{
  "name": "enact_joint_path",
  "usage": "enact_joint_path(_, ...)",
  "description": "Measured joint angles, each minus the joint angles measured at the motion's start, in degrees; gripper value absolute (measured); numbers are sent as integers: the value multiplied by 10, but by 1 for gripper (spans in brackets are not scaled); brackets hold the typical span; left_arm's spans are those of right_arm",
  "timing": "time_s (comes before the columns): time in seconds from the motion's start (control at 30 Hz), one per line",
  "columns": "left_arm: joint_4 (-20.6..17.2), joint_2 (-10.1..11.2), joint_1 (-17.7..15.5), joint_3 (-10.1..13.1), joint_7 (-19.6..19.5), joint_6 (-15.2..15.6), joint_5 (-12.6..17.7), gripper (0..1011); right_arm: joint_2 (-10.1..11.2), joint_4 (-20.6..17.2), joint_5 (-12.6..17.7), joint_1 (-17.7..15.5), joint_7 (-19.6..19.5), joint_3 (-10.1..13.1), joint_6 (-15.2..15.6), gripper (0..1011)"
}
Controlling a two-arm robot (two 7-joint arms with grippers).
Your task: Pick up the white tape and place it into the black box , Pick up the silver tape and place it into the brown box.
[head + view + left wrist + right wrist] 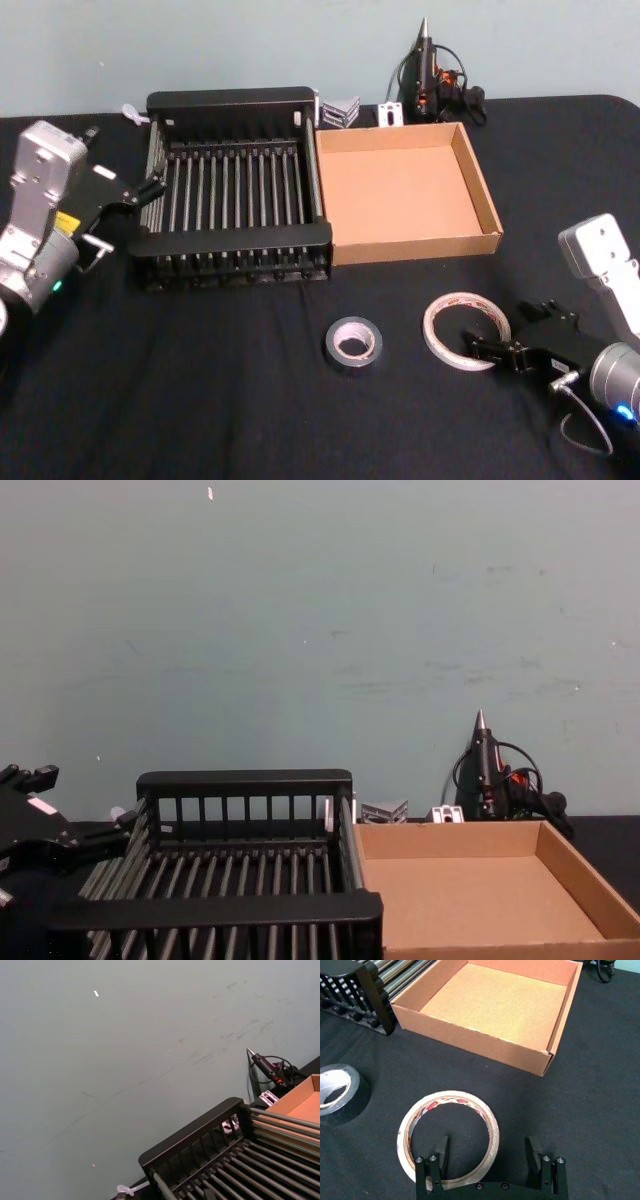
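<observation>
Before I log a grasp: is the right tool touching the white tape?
Cannot tell. In the right wrist view the open right tool has one finger over the white tape rim; contact unclear.

The black box (236,262) looks like glossy moulded plastic; the brown box (410,245) is matt, faintly grainy cardboard; the silver tape (353,343) has a dull metallic sheen; matt black cloth covers the bench (200,400)

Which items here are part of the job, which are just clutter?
Job: flat whitish tape ring at the open right pincer; chunky grey-silver tape roll; black slatted plastic crate; shallow brown cardboard tray.
Clutter: black glue gun; small metal brackets.
</observation>
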Motion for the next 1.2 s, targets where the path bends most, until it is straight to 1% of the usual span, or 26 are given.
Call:
enact_joint_path(0.17,0,0,0,0,0,0,0,1001,-3,0,-5,-2,5,2,2,1000)
enact_joint_path(0.47,0,0,0,0,0,0,0,1001,-3,0,-4,-2,5,2,2,1000)
enact_joint_path(0.53,0,0,0,0,0,0,0,1001,-3,0,-4,-1,4,2,2,982)
enact_joint_path(0.57,0,0,0,0,0,0,0,1001,-3,0,-4,-1,4,2,2,946)
enact_joint_path(0.63,0,0,0,0,0,0,0,1001,-3,0,-4,-1,4,2,2,925)
enact_joint_path(0.67,0,0,0,0,0,0,0,1001,-3,0,-4,-1,4,2,2,874)
enact_joint_path(0.77,0,0,0,0,0,0,0,1001,-3,0,-4,-1,4,2,2,825)
enact_joint_path(1.1,0,0,0,0,0,0,0,1001,-2,0,-3,-1,4,2,2,494)
enact_joint_path(1.13,0,0,0,0,0,0,0,1001,-2,0,-3,-1,3,2,2,478)
enact_joint_path(1.17,0,0,0,0,0,0,0,1001,-2,0,-3,-1,3,2,2,432)
enact_joint_path(1.2,0,0,0,0,0,0,0,1001,-2,0,-3,-1,3,2,2,417)
